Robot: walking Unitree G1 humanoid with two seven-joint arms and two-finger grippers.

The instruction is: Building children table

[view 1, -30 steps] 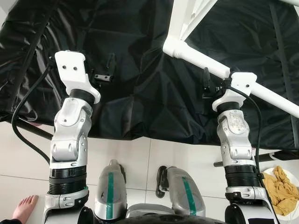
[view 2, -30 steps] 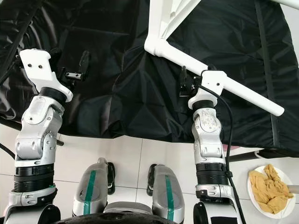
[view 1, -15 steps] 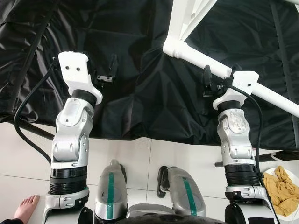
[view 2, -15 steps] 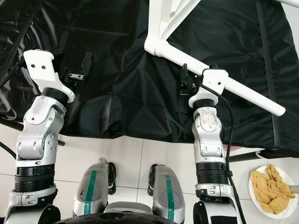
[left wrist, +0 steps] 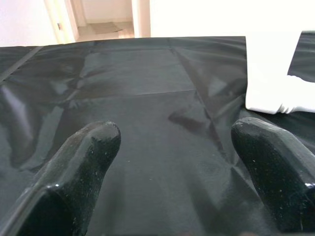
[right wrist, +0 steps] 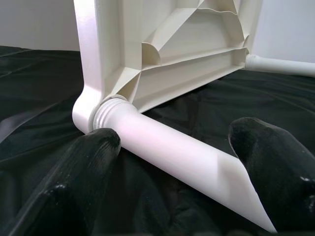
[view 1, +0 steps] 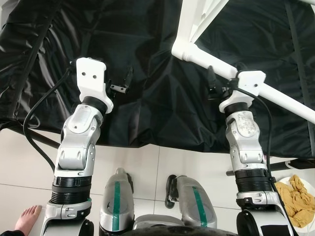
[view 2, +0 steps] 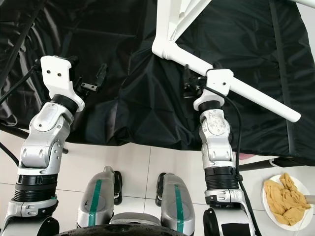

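Note:
A white plastic children's table point(view 1: 189, 22) lies on its side on a black sheet point(view 1: 147, 113). One white leg point(view 1: 285, 101) sits in the table's corner socket point(right wrist: 106, 110) and runs out to the right. My right gripper point(view 1: 213, 84) is open, its black fingers point(right wrist: 93, 162) on either side of the leg point(right wrist: 167, 145) a short way from the socket, not closed on it. My left gripper point(view 1: 123, 82) is open over bare sheet point(left wrist: 147, 98), left of the table, holding nothing. A white table part point(left wrist: 275, 73) shows beyond it.
The sheet-covered surface ends at a front edge point(view 1: 147, 142) above white floor tiles. A plate of yellow crumpled stuff point(view 1: 295, 194) lies on the floor at the right. A person's bare foot point(view 1: 27, 218) is at the lower left. A black cable point(view 1: 29, 123) hangs by my left arm.
My left arm has swung right toward the middle of the sheet. My right gripper has shifted a little left along the leg toward the socket. Both stay open.

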